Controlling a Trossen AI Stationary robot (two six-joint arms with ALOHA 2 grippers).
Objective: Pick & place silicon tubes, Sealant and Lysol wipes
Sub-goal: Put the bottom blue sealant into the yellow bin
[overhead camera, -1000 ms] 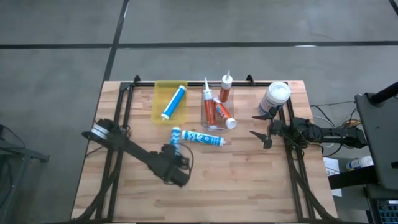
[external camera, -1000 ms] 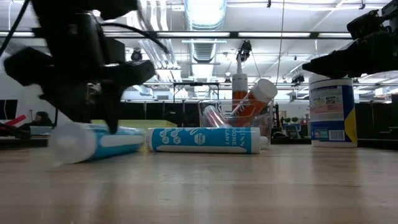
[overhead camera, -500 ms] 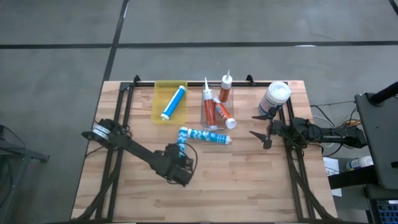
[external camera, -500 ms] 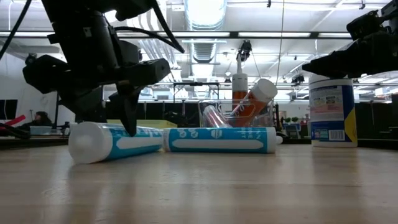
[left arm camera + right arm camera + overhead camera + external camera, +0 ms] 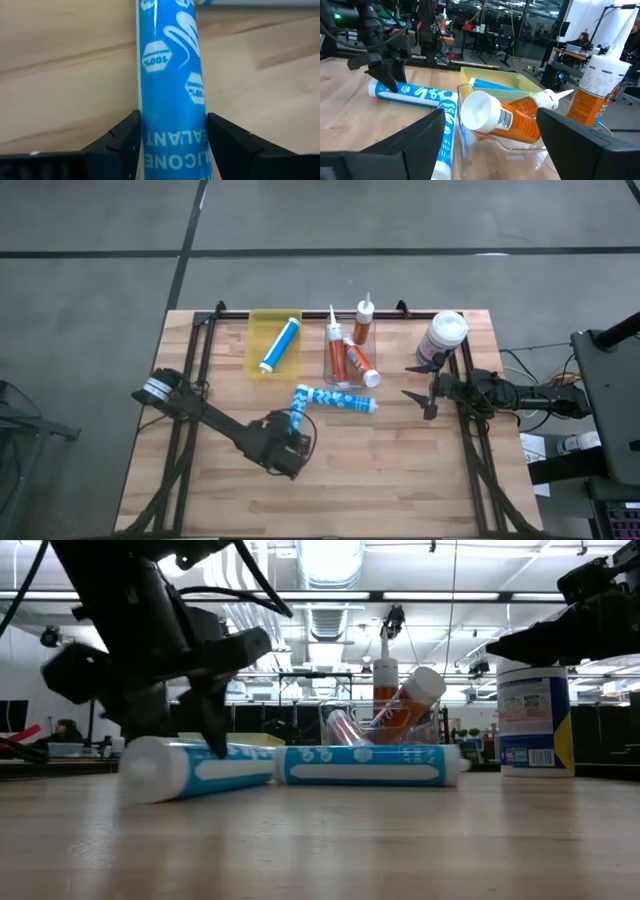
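Observation:
A blue-and-white silicone tube (image 5: 297, 406) lies on the wooden table (image 5: 400, 470), and my left gripper (image 5: 289, 432) is shut on it near its near end. Its far end meets the left end of a second blue-and-white tube (image 5: 342, 401) lying crosswise. A third blue tube (image 5: 280, 345) rests in the yellow tray (image 5: 256, 350). Orange sealant tubes (image 5: 355, 362) lean in a clear container (image 5: 334, 368), and one (image 5: 364, 326) stands upright in it. The Lysol wipes canister (image 5: 442, 338) stands at the far right. My right gripper (image 5: 410, 380) waits open beside the canister. My left gripper pinches the tube's round body (image 5: 172, 120) between its two fingers (image 5: 122, 142), one on each long side, near the end closest to the table's near edge. The fingers slant down from the near side and lie across the tube. The tube lies flat on the table (image 5: 200, 765).
A black rail (image 5: 300, 311) runs along the table's far edge. The second tube (image 5: 370, 764) lies in front of the clear container (image 5: 385, 725). Bare wood spreads over the near half of the table. Cables and equipment (image 5: 600, 400) sit off the right edge.
My left gripper has moved a little toward the table's right edge and sunk slightly, keeping hold of the tube. The held tube has slid right with it, and its far end has pushed the second tube rightward along the table.

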